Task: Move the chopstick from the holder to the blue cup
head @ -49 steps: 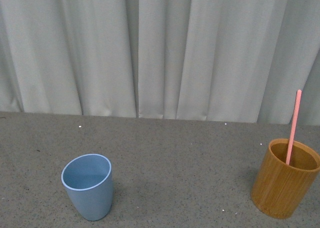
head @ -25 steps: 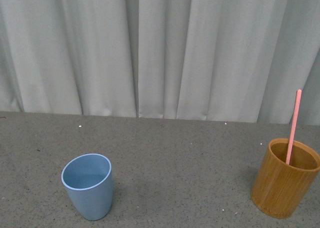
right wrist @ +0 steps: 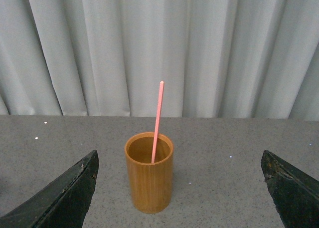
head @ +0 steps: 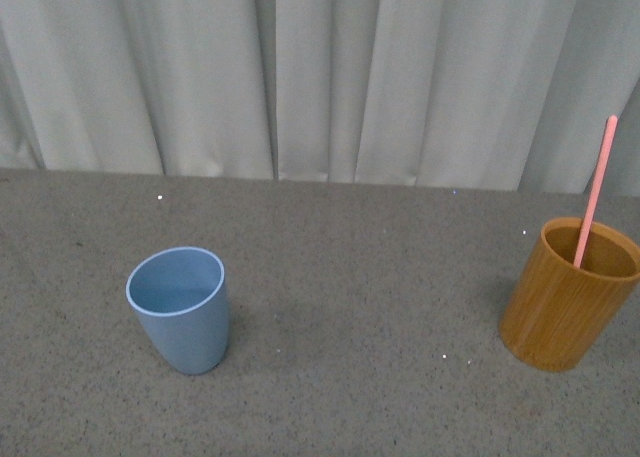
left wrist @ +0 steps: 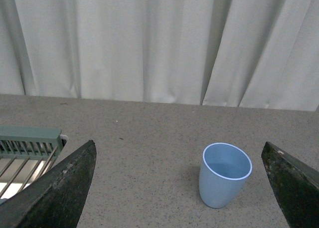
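Note:
The light blue cup [head: 180, 309] stands empty on the grey table at the left; the left wrist view also shows this blue cup [left wrist: 224, 174]. At the right stands the orange-brown holder [head: 567, 295] with one pink chopstick [head: 596, 189] leaning in it. In the right wrist view the holder [right wrist: 149, 173] and chopstick [right wrist: 157, 120] stand upright ahead. My left gripper [left wrist: 179, 153] is open, well back from the cup. My right gripper [right wrist: 179, 158] is open, well back from the holder. Neither arm shows in the front view.
A pale grey curtain [head: 320, 77] hangs along the table's far edge. A green slatted rack [left wrist: 25, 148] sits at the table's side in the left wrist view. Grey tabletop [head: 370, 307] lies between cup and holder.
The front view has shifted: cup, holder and the curtain's foot all sit higher in the picture than before. The chopstick still leans in the holder.

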You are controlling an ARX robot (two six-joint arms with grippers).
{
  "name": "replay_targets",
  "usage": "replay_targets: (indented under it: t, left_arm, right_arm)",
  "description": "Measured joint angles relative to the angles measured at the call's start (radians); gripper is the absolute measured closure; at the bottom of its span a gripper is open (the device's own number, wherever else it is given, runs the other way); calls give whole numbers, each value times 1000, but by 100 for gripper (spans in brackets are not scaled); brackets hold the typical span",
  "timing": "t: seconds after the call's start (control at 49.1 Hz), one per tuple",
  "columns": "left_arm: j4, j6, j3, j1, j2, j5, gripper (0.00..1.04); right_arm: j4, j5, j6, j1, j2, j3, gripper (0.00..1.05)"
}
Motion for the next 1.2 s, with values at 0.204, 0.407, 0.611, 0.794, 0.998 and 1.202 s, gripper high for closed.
replay_targets:
  t: [0.204, 0.407, 0.611, 0.794, 0.998, 1.202]
  left_arm:
    - [0, 0, 0, 0, 0, 0, 7]
    - [0, 0, 0, 0, 0, 0, 7]
    - [0, 0, 0, 0, 0, 0, 7]
    - [0, 0, 0, 0, 0, 0, 7]
    - [-208, -507, 74, 24, 247, -49, 7]
    - [124, -699, 129, -19, 651, -132, 7]
  right_arm:
    - [0, 0, 0, 0, 0, 0, 10]
    - [0, 0, 0, 0, 0, 0, 10]
    - [0, 0, 0, 0, 0, 0, 10]
    - [0, 0, 0, 0, 0, 0, 10]
    - [0, 0, 0, 0, 0, 0, 10]
    - [0, 0, 0, 0, 0, 0, 10]
